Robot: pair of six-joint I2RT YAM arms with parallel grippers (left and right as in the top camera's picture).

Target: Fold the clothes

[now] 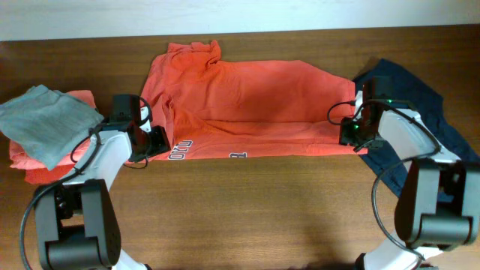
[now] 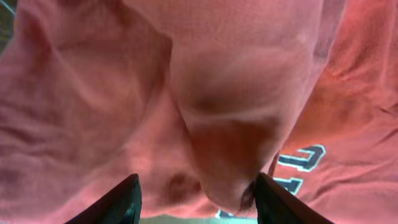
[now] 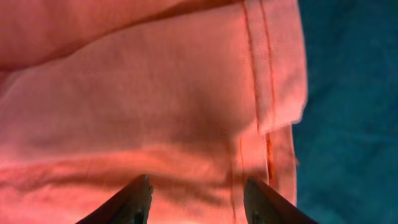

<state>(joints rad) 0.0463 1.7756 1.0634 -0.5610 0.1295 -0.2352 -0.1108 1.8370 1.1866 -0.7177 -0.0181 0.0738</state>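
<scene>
L gripper (image 2: 196, 179): jaws apart, a lobe of cloth sags between them, not pinched as far as I can see. R gripper (image 3: 198, 182): jaws apart too, over the hemmed corner, nothing clamped. They sit at the near L and R ends of the big red-orange cotton T-shirt (image 1: 255, 97), laid sideways across the brown wooden table (image 1: 247, 217). Near edge looks doubled over, w/ part of the white lettering along it, so prob. one lengthwise fold is in. Left, I'd say: flatten the bunched far-L part, then crosswise folds. Far L: grey folded top (image 1: 37, 120) on a coral-pink folded garment (image 1: 37, 166). Far R: dark-blue cloth (image 1: 420, 94) beside the shirt end.
</scene>
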